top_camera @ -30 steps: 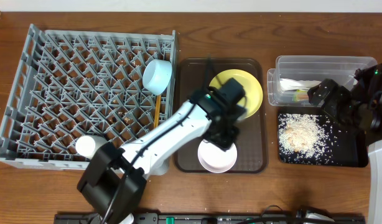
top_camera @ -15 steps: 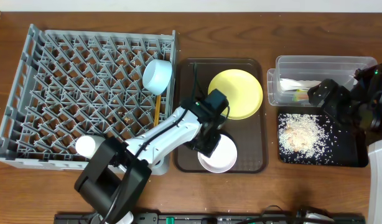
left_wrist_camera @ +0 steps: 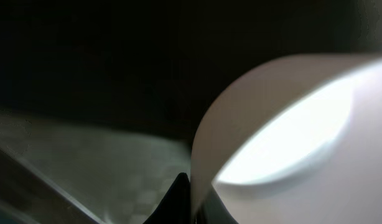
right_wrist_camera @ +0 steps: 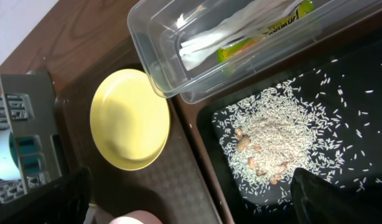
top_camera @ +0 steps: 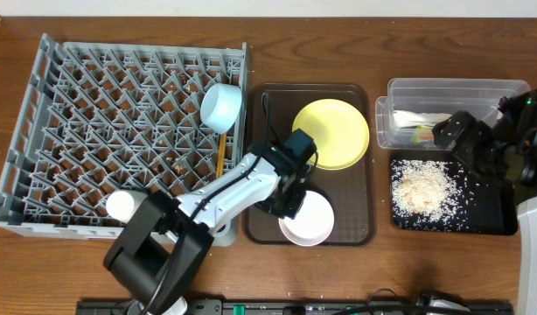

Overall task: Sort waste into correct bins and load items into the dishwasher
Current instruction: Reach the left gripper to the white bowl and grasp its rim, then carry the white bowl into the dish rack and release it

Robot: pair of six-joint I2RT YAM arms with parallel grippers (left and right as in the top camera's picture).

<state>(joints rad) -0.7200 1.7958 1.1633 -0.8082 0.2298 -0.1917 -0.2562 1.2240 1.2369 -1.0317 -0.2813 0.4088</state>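
My left gripper (top_camera: 288, 191) is low over the brown serving tray, shut on the left rim of the pinkish-white bowl (top_camera: 310, 220). The left wrist view shows that rim (left_wrist_camera: 203, 149) pinched at a black fingertip. The yellow plate (top_camera: 331, 131) lies beside it on the tray. The light blue bowl (top_camera: 221, 107) and chopsticks (top_camera: 220, 163) sit at the right edge of the grey dish rack (top_camera: 41, 131). My right gripper (top_camera: 456, 133) is open and empty above the clear tub (top_camera: 452, 89), which holds the tissue (right_wrist_camera: 222, 31) and wrapper (right_wrist_camera: 272, 28). Rice crumbs (right_wrist_camera: 265, 134) lie in the black tray (top_camera: 496, 219).
The dark brown serving tray (top_camera: 264, 122) lies between the rack and the bins. A white round cup-like thing (top_camera: 124, 206) stands at the rack's front edge. The left arm reaches across the rack's front right corner.
My left gripper has moved left and down from over the plate's edge to the bowl's left rim. The right arm has not moved.
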